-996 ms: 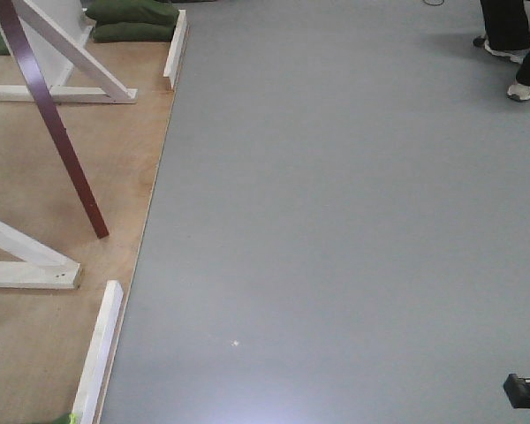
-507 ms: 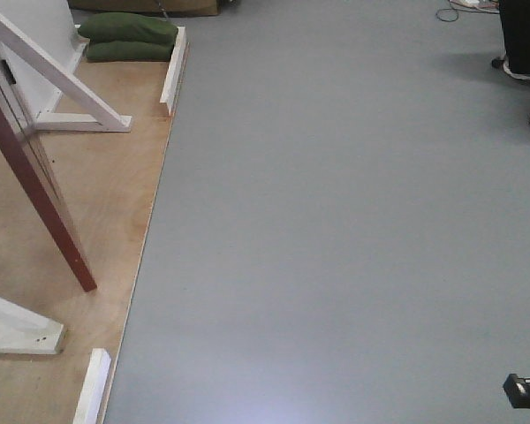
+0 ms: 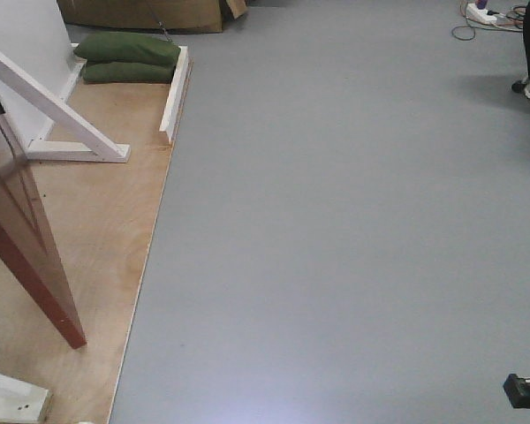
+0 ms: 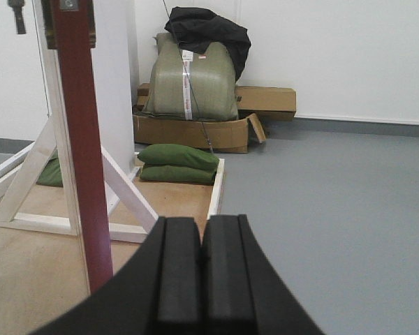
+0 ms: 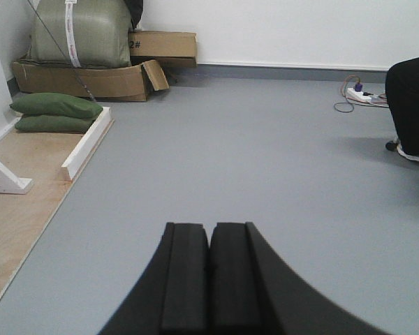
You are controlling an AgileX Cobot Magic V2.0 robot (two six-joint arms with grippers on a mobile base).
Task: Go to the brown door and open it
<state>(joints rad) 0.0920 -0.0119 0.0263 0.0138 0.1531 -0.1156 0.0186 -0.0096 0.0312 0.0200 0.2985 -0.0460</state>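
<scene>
The brown door (image 3: 22,238) stands ajar at the far left of the front view, its glossy face and bottom corner over the plywood platform (image 3: 97,247). In the left wrist view its reddish-brown edge (image 4: 80,153) rises just left of my left gripper (image 4: 201,227), with a brass plate at the top; the lever handle is out of view. The left gripper is shut with nothing in it, low and apart from the door. My right gripper (image 5: 209,234) is shut too, empty, over the grey floor.
White timber braces (image 3: 57,115) and rails (image 3: 175,88) edge the platform. Green sandbags (image 3: 128,57) lie at its back, with cardboard boxes (image 5: 98,80) and a wrapped bundle (image 4: 192,77) behind. A person's legs (image 5: 408,105) and a power strip (image 5: 359,94) are at the right.
The view has advanced and turned toward the door: the door now shows its broad face at the left edge, the sandbags and braces slid down the frame, and the person's feet moved off right.
</scene>
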